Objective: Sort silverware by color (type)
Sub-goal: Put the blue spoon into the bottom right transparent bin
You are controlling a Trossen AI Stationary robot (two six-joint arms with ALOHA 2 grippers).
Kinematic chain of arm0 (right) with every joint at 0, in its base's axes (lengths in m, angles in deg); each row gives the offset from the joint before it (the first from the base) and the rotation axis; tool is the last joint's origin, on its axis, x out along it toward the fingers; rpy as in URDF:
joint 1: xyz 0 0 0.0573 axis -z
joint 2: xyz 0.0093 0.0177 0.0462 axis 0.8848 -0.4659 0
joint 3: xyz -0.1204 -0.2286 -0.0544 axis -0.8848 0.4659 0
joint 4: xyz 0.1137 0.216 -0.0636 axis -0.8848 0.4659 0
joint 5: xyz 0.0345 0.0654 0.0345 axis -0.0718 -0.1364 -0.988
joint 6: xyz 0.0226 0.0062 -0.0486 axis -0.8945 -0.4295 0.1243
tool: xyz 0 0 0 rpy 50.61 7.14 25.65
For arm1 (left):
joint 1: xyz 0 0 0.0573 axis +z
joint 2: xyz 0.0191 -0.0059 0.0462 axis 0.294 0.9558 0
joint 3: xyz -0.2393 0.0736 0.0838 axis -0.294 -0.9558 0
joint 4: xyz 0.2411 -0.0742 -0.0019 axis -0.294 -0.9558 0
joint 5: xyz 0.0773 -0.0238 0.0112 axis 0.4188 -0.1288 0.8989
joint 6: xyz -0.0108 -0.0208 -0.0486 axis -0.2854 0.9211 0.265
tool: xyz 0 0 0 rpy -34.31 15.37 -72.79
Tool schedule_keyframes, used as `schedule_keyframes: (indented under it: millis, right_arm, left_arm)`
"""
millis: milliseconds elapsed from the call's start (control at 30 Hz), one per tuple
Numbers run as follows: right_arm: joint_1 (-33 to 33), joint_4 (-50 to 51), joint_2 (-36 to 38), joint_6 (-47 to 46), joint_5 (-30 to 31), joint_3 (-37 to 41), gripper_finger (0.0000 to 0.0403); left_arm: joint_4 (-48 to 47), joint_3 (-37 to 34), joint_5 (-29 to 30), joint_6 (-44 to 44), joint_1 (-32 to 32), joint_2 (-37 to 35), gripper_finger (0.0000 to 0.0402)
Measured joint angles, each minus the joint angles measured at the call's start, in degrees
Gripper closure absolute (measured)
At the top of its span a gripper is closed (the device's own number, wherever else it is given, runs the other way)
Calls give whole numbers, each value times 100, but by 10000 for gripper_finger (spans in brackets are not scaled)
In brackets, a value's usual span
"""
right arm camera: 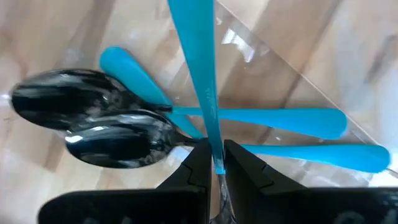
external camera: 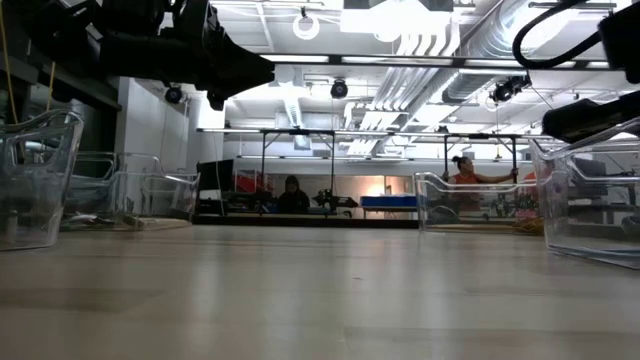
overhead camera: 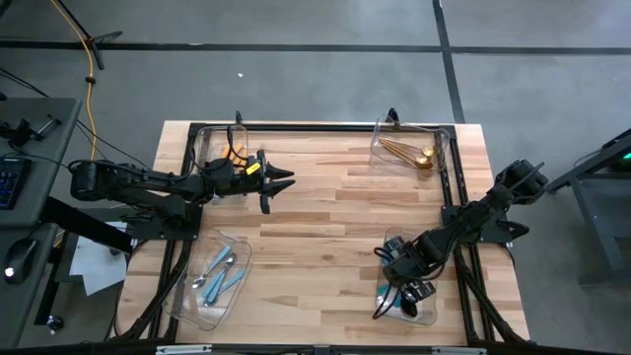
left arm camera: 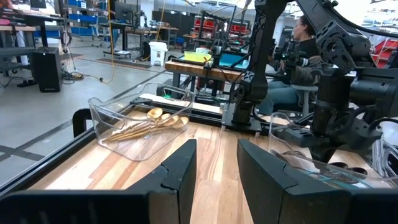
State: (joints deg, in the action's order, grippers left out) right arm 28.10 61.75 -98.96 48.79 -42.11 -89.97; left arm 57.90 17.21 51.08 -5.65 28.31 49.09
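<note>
My right gripper (overhead camera: 397, 264) points down over the clear bin (overhead camera: 434, 314) at the table's near right and is shut on a teal-handled piece of silverware (right arm camera: 199, 62). Its head is hidden behind the fingers. Under it, two black spoons with teal handles (right arm camera: 112, 124) lie on the bin's floor. My left gripper (overhead camera: 286, 180) hangs level above the table's far left part. It is open, with nothing between its fingers (left arm camera: 180, 168). My right gripper pinches the narrow end of the teal handle (right arm camera: 213, 146) between its two fingertips, coming from above and pointing down. The handle runs out from the fingertips over the two spoons in the bin. Its wide free end leaves the picture.
A bin with gold pieces (overhead camera: 414, 150) stands at the far right, one with orange-handled pieces (overhead camera: 235, 150) at the far left, and one with light-blue-handled pieces (overhead camera: 219, 276) at the near left. Bare wood lies in the table's middle (overhead camera: 325, 227). People sit in the room beyond.
</note>
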Motion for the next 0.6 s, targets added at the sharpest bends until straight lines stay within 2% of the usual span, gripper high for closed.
schedule_keyframes:
  millis: [100, 500, 600]
  right_arm:
    - [2, -11, 0, -151, 199, 0, 379]
    - [2, 19, 0, -196, 363, 0, 379]
    - [2, 29, 0, -202, 437, 0, 366]
  left_arm:
    - [0, 0, 0, 0, 0, 1, 295]
    - [0, 0, -1, 0, 1, 2, 295]
    - [0, 0, -1, 0, 2, 0, 295]
